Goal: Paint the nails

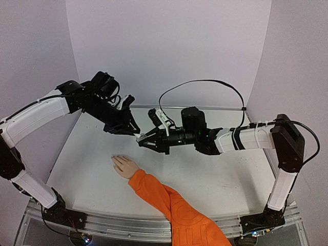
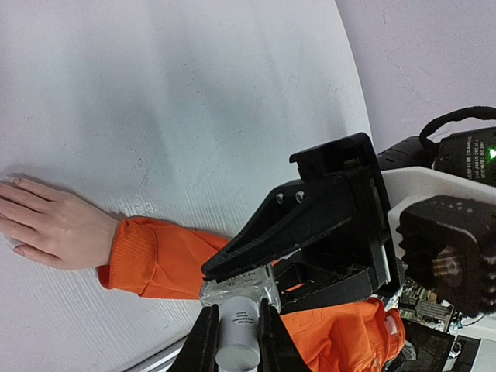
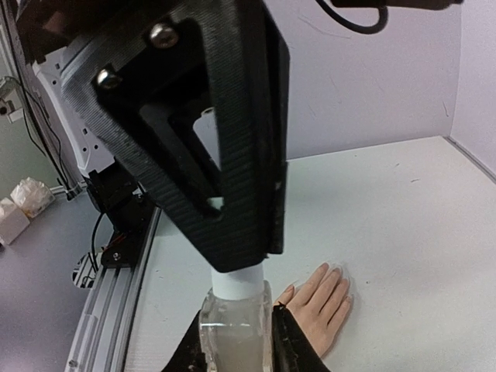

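A small clear bottle [image 3: 232,333] with a white cap [image 3: 237,279] is held in the air between both grippers. My right gripper [image 3: 236,349] is shut on the bottle's glass body. My left gripper [image 2: 236,345] is shut on the white cap [image 2: 237,329]. In the top view the two grippers meet tip to tip, left [image 1: 131,130] and right [image 1: 144,139], above and behind the hand. The pale hand [image 1: 124,165] lies flat on the table, ending an orange sleeve [image 1: 169,202]. Its nails [image 3: 335,271] are barely visible at the fingertips and also show in the left wrist view [image 2: 12,180].
The white table [image 1: 225,174] has a metal rail [image 1: 128,225] along its near edge. Lilac walls stand behind and at both sides. A black cable [image 1: 205,83] loops above the right arm.
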Controlling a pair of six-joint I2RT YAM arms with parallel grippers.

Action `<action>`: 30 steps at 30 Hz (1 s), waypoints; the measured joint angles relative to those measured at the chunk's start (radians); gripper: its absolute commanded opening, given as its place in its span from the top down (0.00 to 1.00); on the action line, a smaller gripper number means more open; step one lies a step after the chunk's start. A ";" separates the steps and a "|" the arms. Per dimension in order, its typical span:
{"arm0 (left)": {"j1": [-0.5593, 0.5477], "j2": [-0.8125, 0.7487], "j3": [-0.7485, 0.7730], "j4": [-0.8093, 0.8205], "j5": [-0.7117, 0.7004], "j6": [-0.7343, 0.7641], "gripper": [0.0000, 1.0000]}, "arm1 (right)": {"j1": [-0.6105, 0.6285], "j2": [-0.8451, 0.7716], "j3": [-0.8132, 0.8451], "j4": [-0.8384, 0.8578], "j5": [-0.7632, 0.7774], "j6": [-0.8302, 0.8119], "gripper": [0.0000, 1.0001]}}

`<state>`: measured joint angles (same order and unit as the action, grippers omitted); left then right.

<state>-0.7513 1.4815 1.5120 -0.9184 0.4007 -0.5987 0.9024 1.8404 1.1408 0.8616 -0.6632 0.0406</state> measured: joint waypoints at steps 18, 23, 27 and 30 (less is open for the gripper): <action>0.022 -0.269 -0.225 0.319 0.016 0.114 0.02 | 0.010 -0.021 -0.040 0.175 -0.056 0.357 1.00; 0.024 -0.416 -0.364 0.613 0.098 0.132 0.13 | 0.011 -0.060 -0.082 0.347 -0.095 0.570 1.00; 0.024 -0.399 -0.367 0.743 0.155 0.134 0.20 | 0.011 -0.060 -0.081 0.482 -0.122 0.706 1.00; 0.024 -0.390 -0.369 0.780 0.182 0.126 0.26 | 0.011 -0.058 -0.062 0.546 -0.146 0.777 1.00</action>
<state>-0.7273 1.0912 1.1427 -0.1383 0.5823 -0.4728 0.9134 1.7824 1.0786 1.4078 -0.8093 0.8173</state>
